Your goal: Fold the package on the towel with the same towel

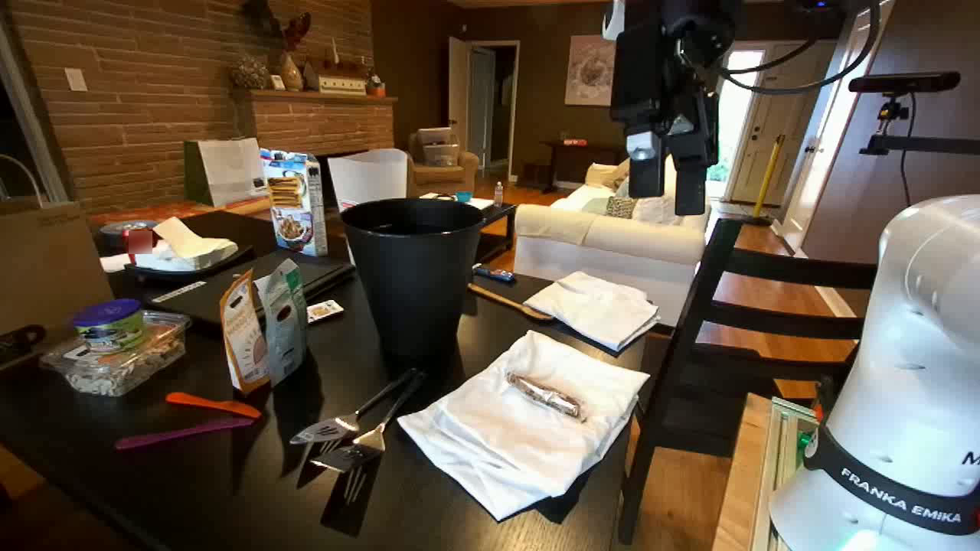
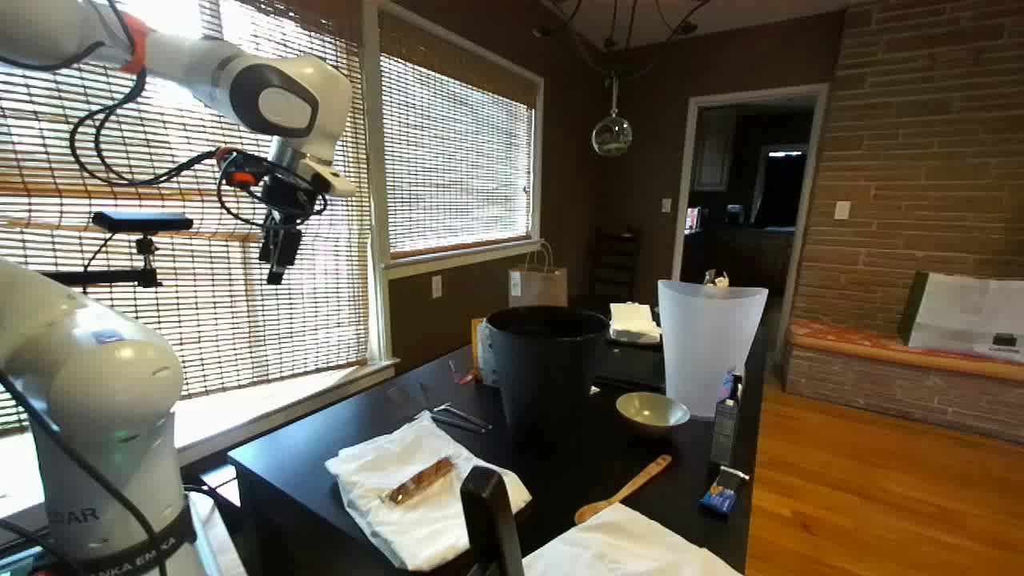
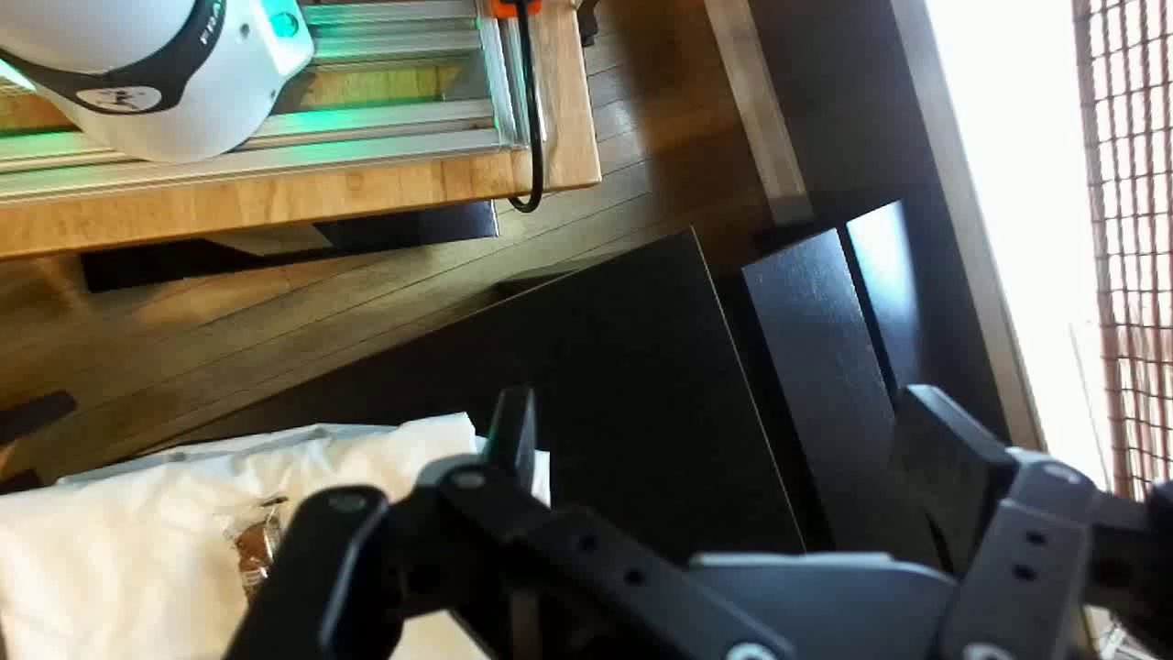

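The dark, smooth, rectangular worktop [image 1: 245,497] carries the broad white cloth towel [image 1: 475,436] near its edge. The towel should prove soft, light and limp, best pinched by a loose outer edge or corner; it looks roughly square and creased, its layers slightly out of line. The black metal claw [image 3: 719,417] hangs high, well apart from it, jaws spread wide around nothing. The brown oblong packet [image 1: 545,396] in clear film lies uncovered on the towel, probably light and slick, best held mid-length; its wrapper glints, crinkled.
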Tool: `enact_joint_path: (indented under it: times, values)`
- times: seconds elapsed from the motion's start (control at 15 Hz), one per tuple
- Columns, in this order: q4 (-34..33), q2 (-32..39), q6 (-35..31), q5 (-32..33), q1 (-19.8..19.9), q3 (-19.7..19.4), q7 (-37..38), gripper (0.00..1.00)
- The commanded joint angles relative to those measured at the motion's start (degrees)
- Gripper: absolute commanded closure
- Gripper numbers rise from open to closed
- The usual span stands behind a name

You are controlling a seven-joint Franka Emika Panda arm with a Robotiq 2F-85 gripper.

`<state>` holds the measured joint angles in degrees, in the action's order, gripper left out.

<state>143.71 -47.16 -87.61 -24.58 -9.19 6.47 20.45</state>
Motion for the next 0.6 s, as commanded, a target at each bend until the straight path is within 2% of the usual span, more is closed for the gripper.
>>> enact_joint_path:
  times: [0.0, 0.33, 0.53]
  values:
    - [-0.2, -0.1, 0.8, -1.0, 2.5, 1.7, -1.3, 0.00]
    - [0.0, 0.7, 0.2, -0.7, 2.9, 1.9, -1.4, 0.00]
    - [1.4, 4.0, -4.5, 3.0, 4.9, 4.2, -3.3, 0.00]
